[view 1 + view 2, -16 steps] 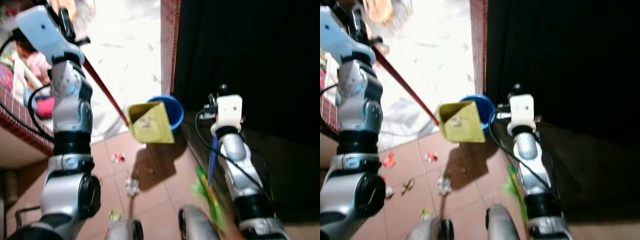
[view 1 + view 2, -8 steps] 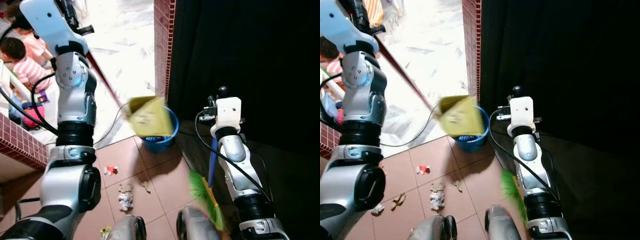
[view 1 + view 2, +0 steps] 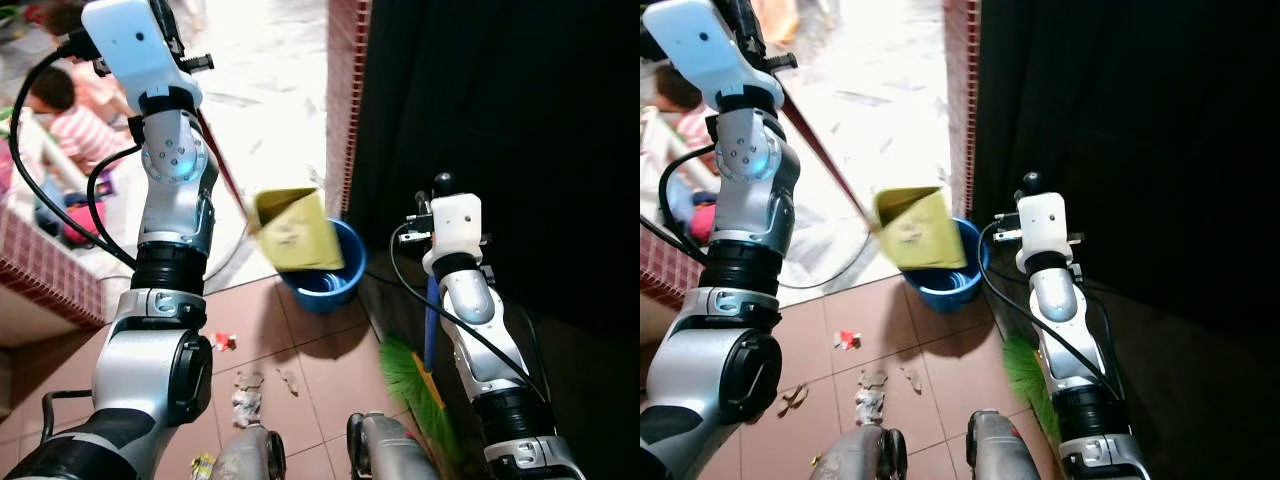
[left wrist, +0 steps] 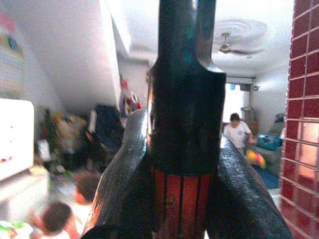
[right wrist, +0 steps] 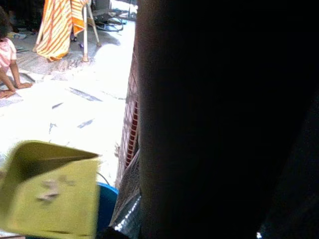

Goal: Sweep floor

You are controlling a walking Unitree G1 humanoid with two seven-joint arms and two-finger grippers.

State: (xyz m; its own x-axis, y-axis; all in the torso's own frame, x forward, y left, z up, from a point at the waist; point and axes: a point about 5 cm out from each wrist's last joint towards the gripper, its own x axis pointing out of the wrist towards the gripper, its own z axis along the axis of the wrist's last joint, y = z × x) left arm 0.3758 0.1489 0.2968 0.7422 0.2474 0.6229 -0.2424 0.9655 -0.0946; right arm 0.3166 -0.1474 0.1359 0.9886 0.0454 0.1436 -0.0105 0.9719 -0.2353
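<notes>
A yellow dustpan (image 3: 295, 232) with bits of litter in it hangs tilted over a blue bucket (image 3: 338, 283). Its long red handle (image 3: 215, 165) runs up to my left gripper (image 3: 172, 28), which is raised high and shut on it. In the left wrist view the black fingers (image 4: 124, 169) clamp the red handle (image 4: 180, 201). My right gripper (image 3: 441, 186) is held low at the right, shut on the broom's blue handle (image 3: 430, 322). The green bristles (image 3: 412, 388) rest on the tiles by my right foot.
Scraps of litter lie on the brown tiles: a red one (image 3: 222, 342) and crumpled paper (image 3: 243, 405). A brick pillar (image 3: 345, 100) and a black curtain (image 3: 510, 110) close the right. A low brick wall (image 3: 40, 275) and children (image 3: 75, 95) are at the left. A cable (image 3: 232, 258) crosses the pale floor.
My left arm has shifted a little. The dustpan now hangs higher over the bucket than a second ago. The broom stays at my right side.
</notes>
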